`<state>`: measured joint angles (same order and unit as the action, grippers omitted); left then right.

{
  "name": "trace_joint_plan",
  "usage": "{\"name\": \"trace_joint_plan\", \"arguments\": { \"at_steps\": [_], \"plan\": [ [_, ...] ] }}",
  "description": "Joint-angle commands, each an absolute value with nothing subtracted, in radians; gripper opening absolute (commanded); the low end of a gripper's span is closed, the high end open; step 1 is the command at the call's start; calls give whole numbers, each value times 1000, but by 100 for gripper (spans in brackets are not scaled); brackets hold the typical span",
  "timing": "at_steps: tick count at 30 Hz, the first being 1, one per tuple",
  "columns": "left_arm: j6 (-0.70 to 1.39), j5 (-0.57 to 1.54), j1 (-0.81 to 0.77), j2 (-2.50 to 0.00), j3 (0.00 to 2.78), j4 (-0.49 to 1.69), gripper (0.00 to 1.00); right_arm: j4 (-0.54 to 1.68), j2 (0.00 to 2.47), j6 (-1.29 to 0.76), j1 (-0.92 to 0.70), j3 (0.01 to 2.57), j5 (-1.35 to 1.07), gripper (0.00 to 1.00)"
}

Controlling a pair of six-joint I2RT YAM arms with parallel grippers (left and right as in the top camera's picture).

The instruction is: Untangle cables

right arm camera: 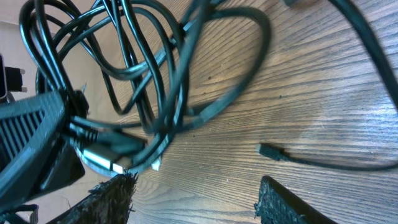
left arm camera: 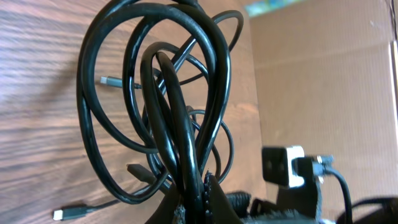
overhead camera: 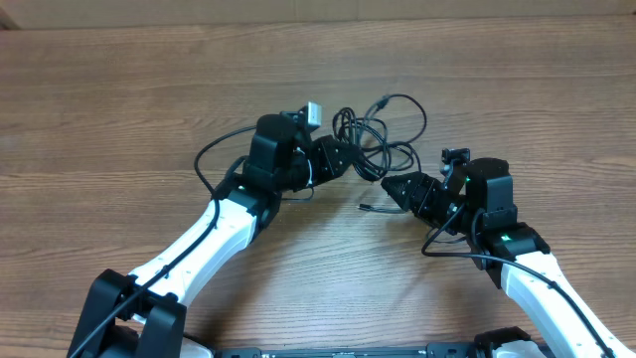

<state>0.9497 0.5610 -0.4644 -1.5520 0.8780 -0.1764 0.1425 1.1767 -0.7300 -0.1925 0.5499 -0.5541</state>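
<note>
The cables (overhead camera: pixel 376 134) hang as a tangle of thin black loops above the wooden table, just beyond both arms. My left gripper (overhead camera: pixel 358 162) is shut on several strands at the bundle's near left edge. In the left wrist view the loops (left arm camera: pixel 155 93) rise straight out of the closed jaws (left arm camera: pixel 200 194), with a silver-tipped plug (left arm camera: pixel 106 81) lying behind them. My right gripper (overhead camera: pixel 390 187) stands open just right of the bundle, nothing between its fingers (right arm camera: pixel 106 199). A loose cable end with a small plug (right arm camera: pixel 270 151) lies on the wood ahead of it.
A cardboard wall (left arm camera: pixel 323 74) runs along the table's far edge. Another plug end (left arm camera: pixel 59 214) rests on the wood beside the left gripper. The right arm's wrist camera (left arm camera: pixel 283 165) sits close to the bundle. Bare wood (overhead camera: pixel 119 99) extends to either side.
</note>
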Motion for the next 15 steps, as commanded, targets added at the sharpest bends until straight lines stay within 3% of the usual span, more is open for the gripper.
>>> {"name": "trace_joint_plan", "arguments": {
  "at_steps": [1,15],
  "plan": [
    [921,635,-487,-1522,907,-194,4,133,1179,-725,-197,562,-562,64],
    [1148,711,-511,-1522,907,-374,4,134,1179,-725,-197,562,-562,64]
  ]
}}
